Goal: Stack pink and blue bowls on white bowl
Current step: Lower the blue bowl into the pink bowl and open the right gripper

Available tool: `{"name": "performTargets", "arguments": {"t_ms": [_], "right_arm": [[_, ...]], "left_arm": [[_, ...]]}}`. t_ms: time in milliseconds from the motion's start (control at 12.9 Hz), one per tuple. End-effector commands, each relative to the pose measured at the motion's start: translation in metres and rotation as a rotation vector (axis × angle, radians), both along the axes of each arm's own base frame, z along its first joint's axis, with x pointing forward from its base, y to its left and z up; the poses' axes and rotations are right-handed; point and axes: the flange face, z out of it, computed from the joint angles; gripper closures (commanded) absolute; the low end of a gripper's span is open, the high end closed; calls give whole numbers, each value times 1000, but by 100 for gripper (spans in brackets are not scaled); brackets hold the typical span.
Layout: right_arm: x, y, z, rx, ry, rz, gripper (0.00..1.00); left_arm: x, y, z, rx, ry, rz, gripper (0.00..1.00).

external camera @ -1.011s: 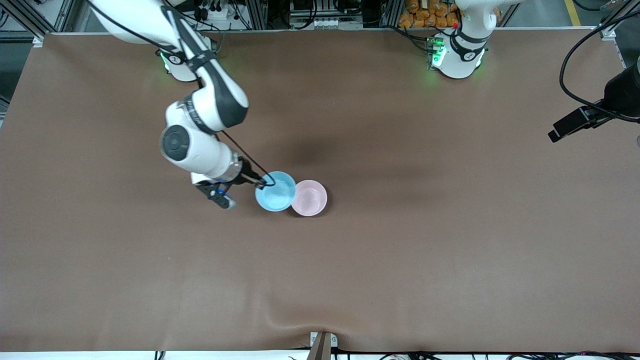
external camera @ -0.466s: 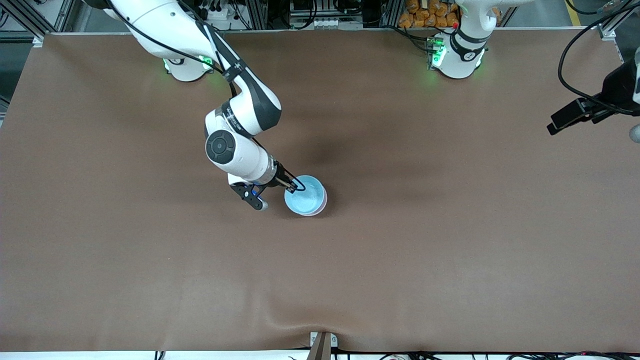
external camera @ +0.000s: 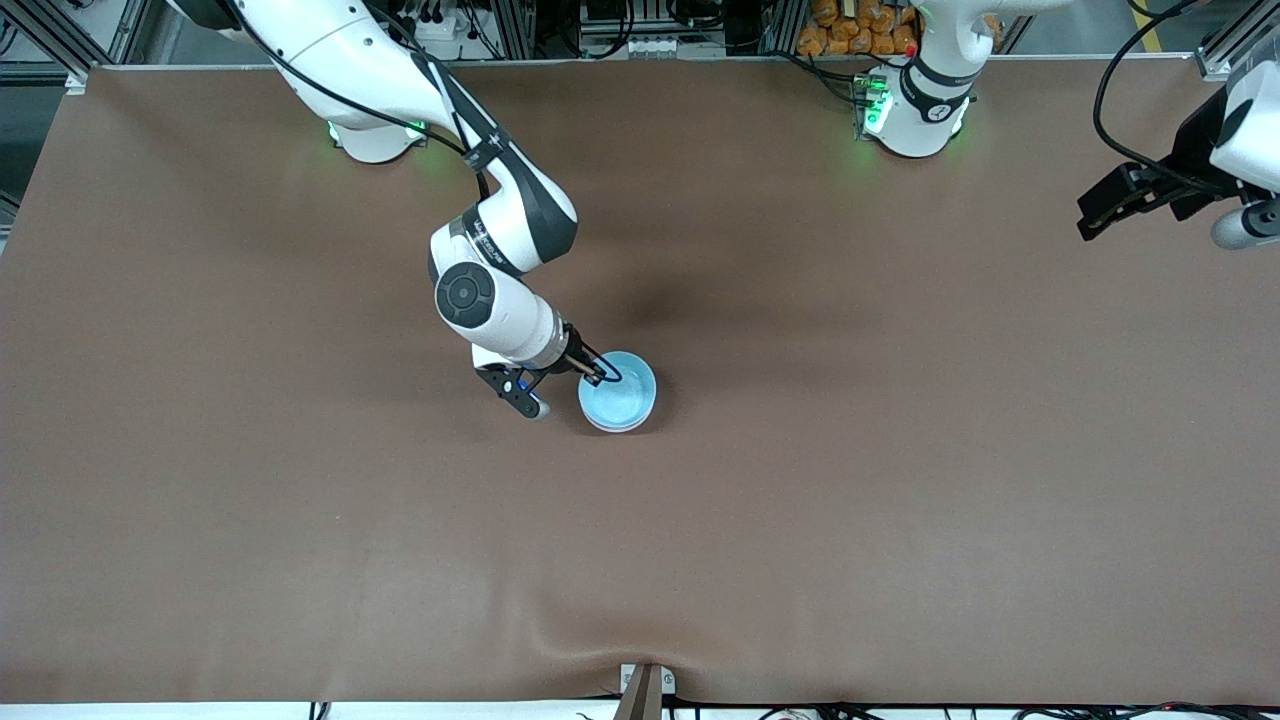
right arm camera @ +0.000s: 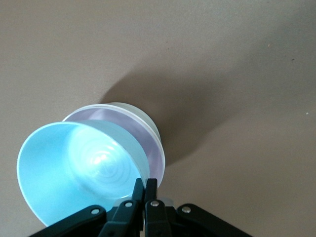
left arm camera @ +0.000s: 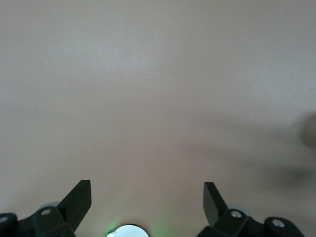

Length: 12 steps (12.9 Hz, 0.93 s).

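Observation:
My right gripper (external camera: 603, 377) is shut on the rim of the light blue bowl (external camera: 618, 392). It holds the bowl tilted over the pink bowl, which the blue bowl almost hides in the front view. In the right wrist view the fingers (right arm camera: 144, 181) pinch the blue bowl's (right arm camera: 74, 163) rim. The pink bowl (right arm camera: 148, 143) shows under it, nested in the white bowl (right arm camera: 143, 117). The blue bowl is not yet seated. My left gripper (external camera: 1090, 215) waits open and empty in the air at the left arm's end of the table; its wrist view (left arm camera: 147, 185) shows only bare table.
The brown table cover (external camera: 900, 480) is bare around the bowl stack. The two arm bases (external camera: 915, 110) stand at the table's edge farthest from the front camera. A small bracket (external camera: 645, 685) sits at the edge nearest to the front camera.
My right gripper carried the blue bowl from beside the pink bowl to over it, toward the left arm's end, so the pink bowl is now covered. My left arm rose slightly.

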Motion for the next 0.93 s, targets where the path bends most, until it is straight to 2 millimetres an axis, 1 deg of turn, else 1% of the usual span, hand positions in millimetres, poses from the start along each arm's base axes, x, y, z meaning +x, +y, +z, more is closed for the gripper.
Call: {"name": "performTargets", "arguments": {"t_ms": [0,78,233,311,389,466,544,622,700,777,855], "right_arm": [[6,2,-2,-25,-18,-6,100],[6,1,-6,-28,-14,-7,100],[7,0,-6,-29,-15,-8,100],[9,-2,-8,-29,-10,-15,66],[9,-2,-8,-30,-3,-40,10],[11,-2,-7,-31,3,-69,3],[10,3,-2,-27,-3,-62,0],[11,6,3,-24,-9,-57,0],[19,0,13,-17,-17,-65,0],[25,-2,24,-20,-1,-61,0],[41,-12,45,-21,19,-63,0]], "left_arm": [[-17,4,10,16,-7,-64,0],[-20,4,10,16,-8,-66,0],[-21,-3,7,-7,1,-88,0],[-23,-6,9,-21,-2,-94,0],[-24,-18,10,-26,-10,-121,0],[-20,-24,8,-34,-26,-132,0],[-20,-26,8,-52,-30,-150,0],[-20,-28,9,-76,-32,-175,0],[-20,-25,9,-77,-32,-183,0],[-17,-11,11,-78,-37,-189,0],[-16,1,11,-78,-37,-223,0]]}}
